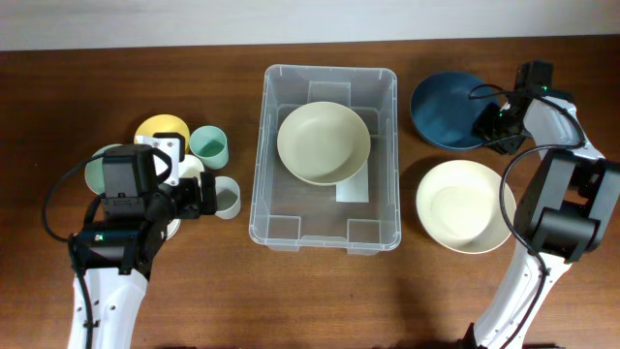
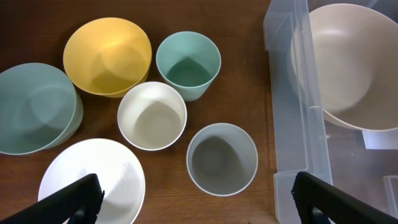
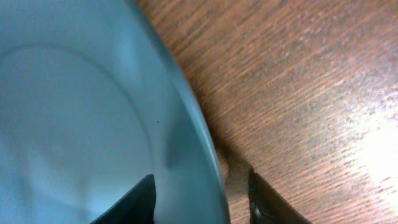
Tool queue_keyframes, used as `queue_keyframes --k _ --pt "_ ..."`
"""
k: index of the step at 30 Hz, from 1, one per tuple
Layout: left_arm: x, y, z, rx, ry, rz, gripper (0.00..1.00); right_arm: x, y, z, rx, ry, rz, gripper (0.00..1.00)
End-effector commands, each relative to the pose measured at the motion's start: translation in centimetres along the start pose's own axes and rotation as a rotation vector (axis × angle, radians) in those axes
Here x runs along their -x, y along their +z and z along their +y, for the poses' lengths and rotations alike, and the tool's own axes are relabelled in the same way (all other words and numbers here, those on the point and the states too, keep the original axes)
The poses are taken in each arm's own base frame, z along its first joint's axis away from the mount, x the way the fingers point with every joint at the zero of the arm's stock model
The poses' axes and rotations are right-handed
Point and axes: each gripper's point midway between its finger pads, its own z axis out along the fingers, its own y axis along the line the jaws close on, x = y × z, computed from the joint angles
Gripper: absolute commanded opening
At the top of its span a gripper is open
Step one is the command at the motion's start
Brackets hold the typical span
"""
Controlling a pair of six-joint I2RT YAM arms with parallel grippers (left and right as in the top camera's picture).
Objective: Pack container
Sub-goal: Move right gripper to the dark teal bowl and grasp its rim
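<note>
The clear plastic container [image 1: 260, 165] stands at the table's middle with a cream bowl [image 1: 323, 142] inside it; its left wall also shows in the left wrist view [image 2: 289, 112]. My right gripper [image 1: 489, 124] is closing and straddles the right rim of the dark blue bowl [image 1: 446, 110], one finger inside the bowl and one outside [image 3: 200, 186]. My left gripper [image 1: 199, 197] is open and empty, hovering above the grey cup [image 2: 222, 158] just left of the container.
Left of the container are a yellow bowl [image 2: 107, 56], teal cup [image 2: 188, 64], cream cup [image 2: 152, 115], light green bowl [image 2: 34, 107] and white bowl [image 2: 93, 180]. A second cream bowl [image 1: 463, 206] sits right of the container.
</note>
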Motion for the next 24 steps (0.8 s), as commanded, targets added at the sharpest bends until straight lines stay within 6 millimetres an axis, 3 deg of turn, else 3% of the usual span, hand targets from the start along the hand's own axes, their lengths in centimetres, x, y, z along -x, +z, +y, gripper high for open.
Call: queue_keyframes --k 1,5,11,18,24 --pt "0.8 -0.5 -0.2 -0.007 -0.002 -0.021 0.99 -0.5 1.0 -0.6 -0.022 0.008 0.021 0.31" --pt "0.8 -0.5 -0.2 -0.007 -0.002 -0.021 0.99 -0.4 1.0 -0.4 -0.011 0.007 0.020 0.28" --pt "0.8 -0.5 -0.2 -0.007 -0.002 -0.021 0.99 -0.4 1.0 0.3 0.032 0.008 0.026 0.04" --pt "0.8 -0.5 -0.2 -0.007 -0.002 -0.021 1.00 -0.2 0.9 1.5 0.104 0.004 0.027 0.04" --pt "0.8 -0.5 -0.2 -0.007 -0.002 -0.021 0.99 0.5 -0.5 4.1 0.360 0.026 0.062 0.04"
